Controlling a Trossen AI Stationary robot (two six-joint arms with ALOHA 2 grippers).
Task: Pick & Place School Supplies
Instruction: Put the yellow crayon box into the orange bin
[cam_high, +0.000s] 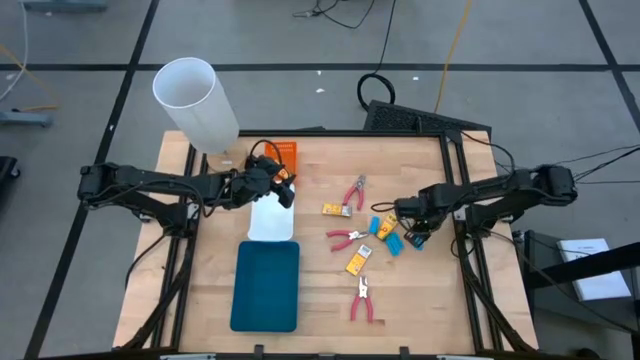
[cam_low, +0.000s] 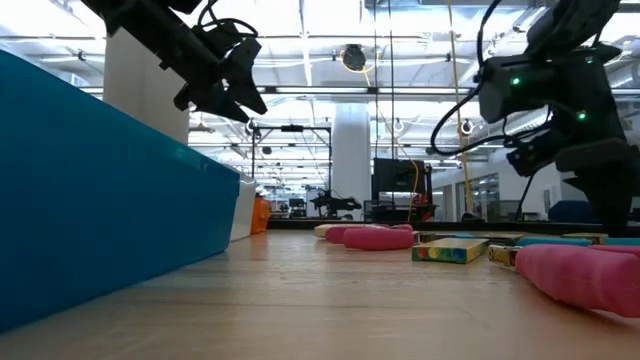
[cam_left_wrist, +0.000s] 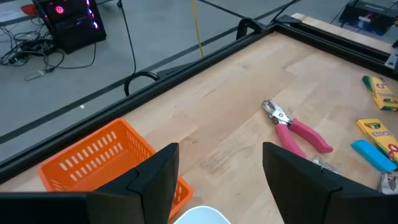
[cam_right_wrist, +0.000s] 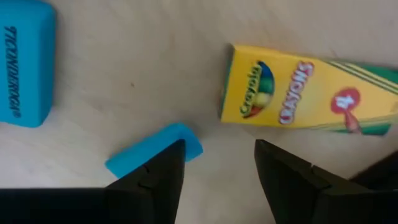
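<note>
Trays line the table's left half: an orange tray (cam_high: 285, 153), a white tray (cam_high: 271, 219) and a teal tray (cam_high: 266, 286), with a tall white cylinder (cam_high: 195, 101) behind. The left gripper (cam_high: 283, 187) hangs above the white tray, jaws parted and empty. School supplies lie scattered right of centre. The right gripper (cam_right_wrist: 217, 163) hovers low over them, jaws parted, holding nothing. Its wrist view shows a crayon box (cam_right_wrist: 305, 93) and blue eraser (cam_right_wrist: 25, 62) close.

Grey floor (cam_high: 90, 40) tiles surround the wooden table (cam_high: 420, 300), cables trail across them, and beyond it rows of ceiling lights (cam_low: 300, 40) and a white pillar (cam_low: 351, 160).
</note>
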